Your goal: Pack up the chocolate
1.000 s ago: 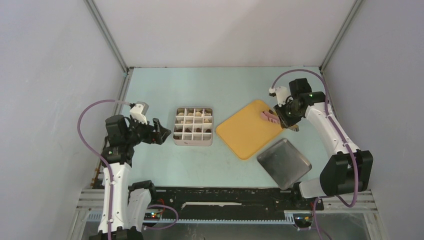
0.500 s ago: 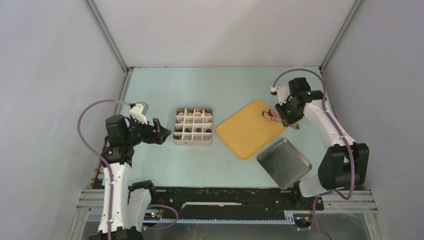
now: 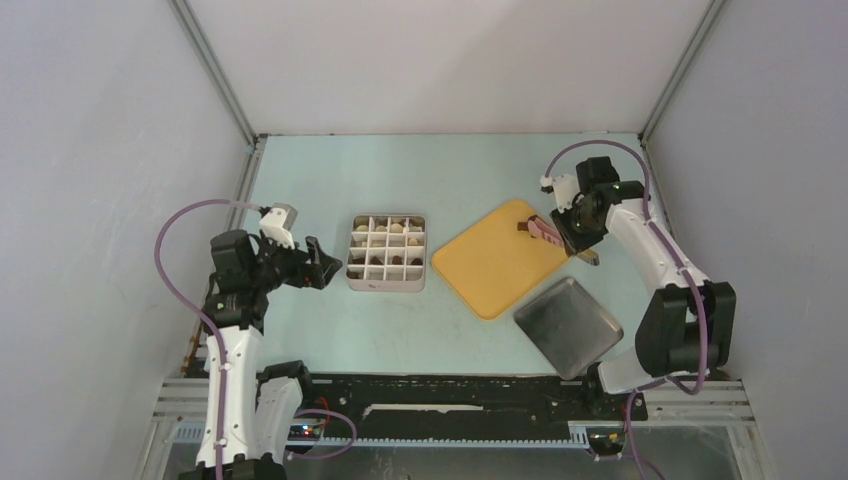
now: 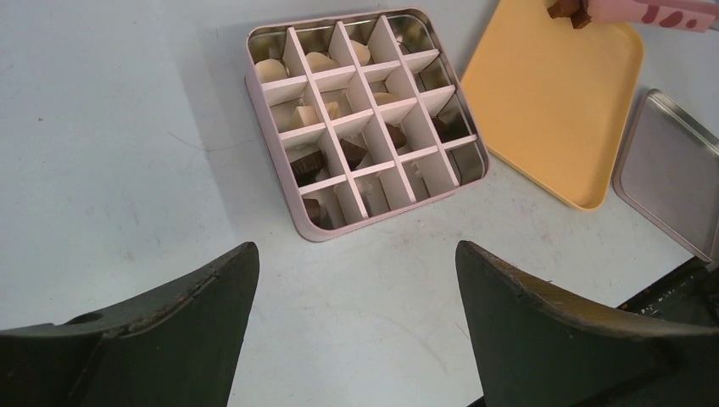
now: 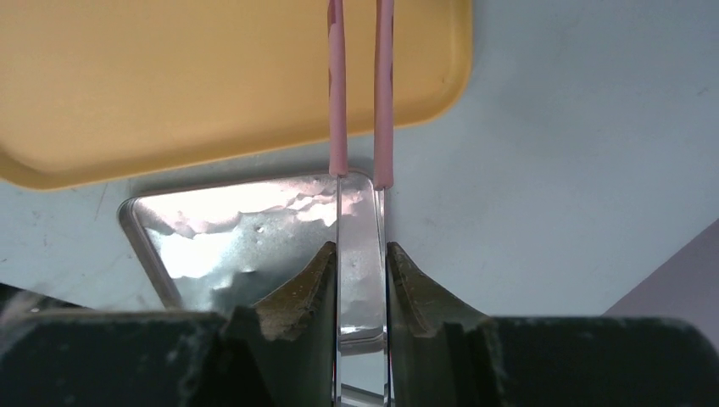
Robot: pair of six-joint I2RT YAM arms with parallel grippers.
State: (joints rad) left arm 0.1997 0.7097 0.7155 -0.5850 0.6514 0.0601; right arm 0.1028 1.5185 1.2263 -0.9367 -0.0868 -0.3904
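watching the right gripper (image 5: 362,254) clamped on the pink tongs (image 5: 337,85), i see a dark chocolate (image 4: 566,10) pinched at their tips over the yellow tray (image 4: 551,102), well apart from the box (image 4: 258,102). a loose squeeze could drop it in transit. left gripper (image 4: 356,250) stands wide open, empty.

Nothing legible anywhere here: no words, numbers or brand marks. The divided tin (image 4: 280,182) shows plain walls, the yellow tray (image 4: 543,110) and the metal lid (image 4: 670,170) are unmarked, and the dark blotches on the pink tongs (image 4: 653,12) read as pattern, not lettering.
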